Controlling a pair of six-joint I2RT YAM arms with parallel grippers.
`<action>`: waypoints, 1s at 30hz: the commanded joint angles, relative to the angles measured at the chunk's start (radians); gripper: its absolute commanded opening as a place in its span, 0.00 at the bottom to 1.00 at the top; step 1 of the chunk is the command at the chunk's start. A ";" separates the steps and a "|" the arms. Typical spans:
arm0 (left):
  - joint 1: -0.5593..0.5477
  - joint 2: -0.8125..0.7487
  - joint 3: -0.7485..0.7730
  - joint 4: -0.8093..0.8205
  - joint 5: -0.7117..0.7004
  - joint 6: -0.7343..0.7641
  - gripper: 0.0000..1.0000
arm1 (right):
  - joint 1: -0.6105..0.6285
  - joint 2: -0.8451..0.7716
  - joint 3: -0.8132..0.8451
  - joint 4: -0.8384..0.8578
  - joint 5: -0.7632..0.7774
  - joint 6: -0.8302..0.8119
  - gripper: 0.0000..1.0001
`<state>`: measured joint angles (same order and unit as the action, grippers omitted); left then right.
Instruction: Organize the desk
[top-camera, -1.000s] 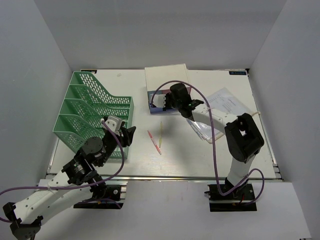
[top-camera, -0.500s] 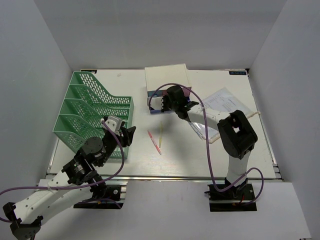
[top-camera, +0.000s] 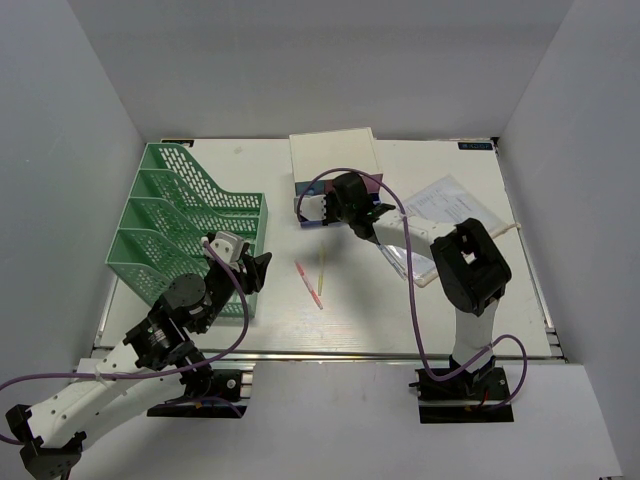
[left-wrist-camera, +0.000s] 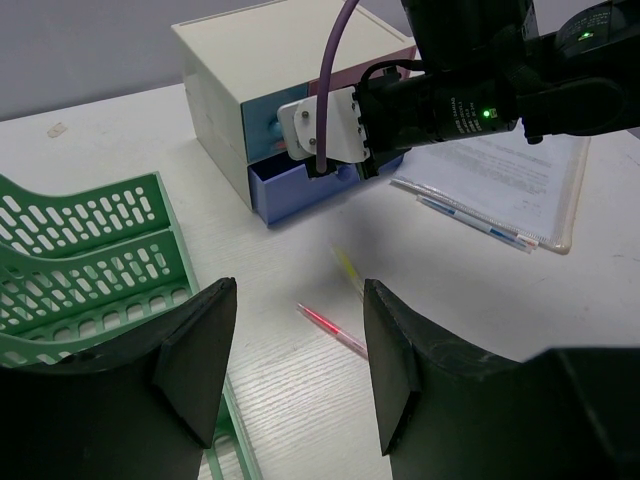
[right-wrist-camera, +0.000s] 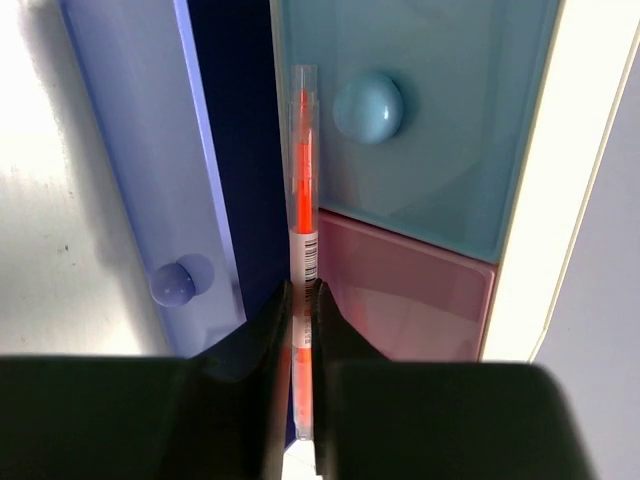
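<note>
The right arm rises from its base at the near right, bends at a high elbow and reaches back and left, so that the right gripper (right-wrist-camera: 301, 305) hangs at the front of the drawer box (top-camera: 335, 158). Its fingers (right-wrist-camera: 279, 330) are closed narrow on an orange pen (right-wrist-camera: 301, 200). In the wrist view the pen runs along the edge of the pulled-out blue drawer (right-wrist-camera: 140, 150), in line with the seam where the drawer's dark inside meets the teal and pink fronts. I cannot tell whether the pen touches the box.

The left arm slants up from the near left corner. The left gripper (left-wrist-camera: 297, 300) is held above the desk (top-camera: 400, 310) just beside the near right corner of the green rack (top-camera: 180, 215). Its fingers are spread wide with nothing between them.

The desk fills the floor between the grey walls. A pink pen (top-camera: 308, 284) and a yellow pen (top-camera: 321, 270) lie close together near its middle. A sheet of paper (top-camera: 455, 205) on a clipboard lies to the right, partly under the right arm.

Compared with a second ago, the right wrist has moved left and in toward the box, and the elbow has shifted slightly left with it. Since half a second ago it has hardly moved. The left arm and the two loose pens are where they were.
</note>
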<state>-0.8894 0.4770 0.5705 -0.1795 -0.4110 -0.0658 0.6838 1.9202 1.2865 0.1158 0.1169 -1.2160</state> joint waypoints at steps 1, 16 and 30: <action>0.003 -0.003 -0.003 0.006 -0.012 0.009 0.64 | 0.000 0.002 0.014 0.053 0.017 -0.016 0.13; 0.003 -0.002 -0.004 0.008 -0.015 0.011 0.64 | -0.001 0.000 0.004 0.038 0.013 -0.017 0.26; 0.003 -0.002 -0.006 0.009 -0.011 0.009 0.50 | -0.003 -0.130 0.017 -0.114 -0.105 0.168 0.00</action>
<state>-0.8894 0.4767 0.5701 -0.1795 -0.4126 -0.0635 0.6819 1.9030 1.2865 0.0494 0.0715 -1.1526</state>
